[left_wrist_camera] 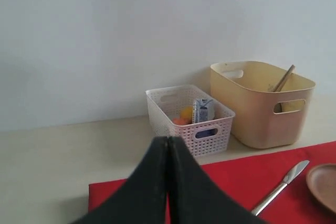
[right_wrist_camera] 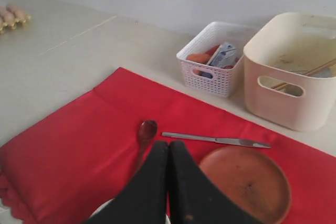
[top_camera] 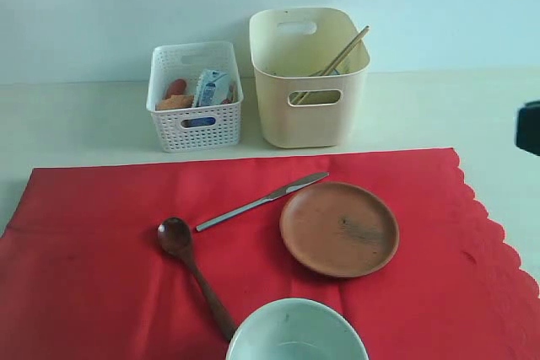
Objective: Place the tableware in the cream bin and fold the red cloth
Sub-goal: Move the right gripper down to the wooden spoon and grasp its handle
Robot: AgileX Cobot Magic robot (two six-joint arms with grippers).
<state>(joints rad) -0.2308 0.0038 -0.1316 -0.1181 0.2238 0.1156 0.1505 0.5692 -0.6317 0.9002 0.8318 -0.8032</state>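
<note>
Pale wall stands at the back, and a light cream surface holds all the things. Up close, the left end effector has its 2 black fingers pressed tight together with nothing between them. It hangs in the air over an edge of the red cloth. The right end effector is closed too and holds nothing. It hangs over the same cloth, with the spoon, the knife and the plate just past its tip. The red cloth lies spread out flat on the surface, and its wavy edge is on the right in the exterior view. On the cloth lies a dark wooden spoon with its handle pointing toward the white bowl, which sits at the near edge of the exterior view. A silver knife lies slanted between the spoon and the round brown plate, and its tip is very near the plate's rim. Past the far edge of the cloth stands the tall cream bin. 2 wooden chopsticks lean inside it and stick out over its rim. Just beside the bin sits a smaller white basket full of little holes, with a blue and white milk carton and some orange food inside.
</note>
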